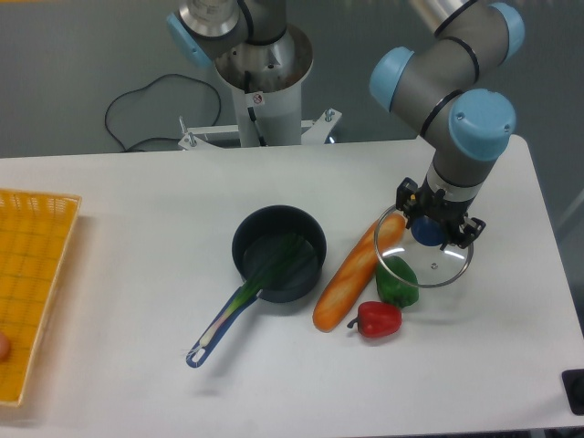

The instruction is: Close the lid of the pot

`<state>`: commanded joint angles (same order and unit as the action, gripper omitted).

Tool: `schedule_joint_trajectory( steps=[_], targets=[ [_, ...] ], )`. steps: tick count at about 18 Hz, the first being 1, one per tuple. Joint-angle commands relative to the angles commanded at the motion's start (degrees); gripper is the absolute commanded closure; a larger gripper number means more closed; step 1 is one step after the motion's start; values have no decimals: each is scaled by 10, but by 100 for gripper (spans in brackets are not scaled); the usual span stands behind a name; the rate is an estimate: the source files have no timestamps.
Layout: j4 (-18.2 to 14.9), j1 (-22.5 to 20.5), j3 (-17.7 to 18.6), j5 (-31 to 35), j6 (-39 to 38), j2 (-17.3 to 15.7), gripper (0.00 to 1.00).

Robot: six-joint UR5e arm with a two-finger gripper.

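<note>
The pot point(279, 253) is a small dark saucepan that stands open at the table's middle, its blue-and-green handle point(224, 321) pointing to the front left. The lid point(447, 271) is a clear glass disc with a metal rim, to the right of the pot. Its blue knob point(426, 234) sits between my fingers. My gripper point(435, 225) comes straight down on the knob and is shut on it. The lid's rim overlaps the tip of the bread and the green pepper, so it looks held just above them. The fingertips are mostly hidden by the gripper body.
A long bread roll point(350, 277) lies between pot and lid. A green pepper point(396, 283) and a red pepper point(377, 319) lie in front of it. A yellow basket point(27, 274) stands at the left edge. The robot base point(265, 91) is at the back.
</note>
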<state>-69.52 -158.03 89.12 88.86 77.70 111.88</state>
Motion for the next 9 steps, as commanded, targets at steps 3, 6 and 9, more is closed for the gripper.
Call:
schedule_joint_trajectory(
  steps=[3,6,9],
  targets=[
    [-1,0,1,1,-1,-2,52],
    [-4,1,5,0,-2,-10,52],
    [-11,7,18,-1,-29,-34,52]
  ],
)
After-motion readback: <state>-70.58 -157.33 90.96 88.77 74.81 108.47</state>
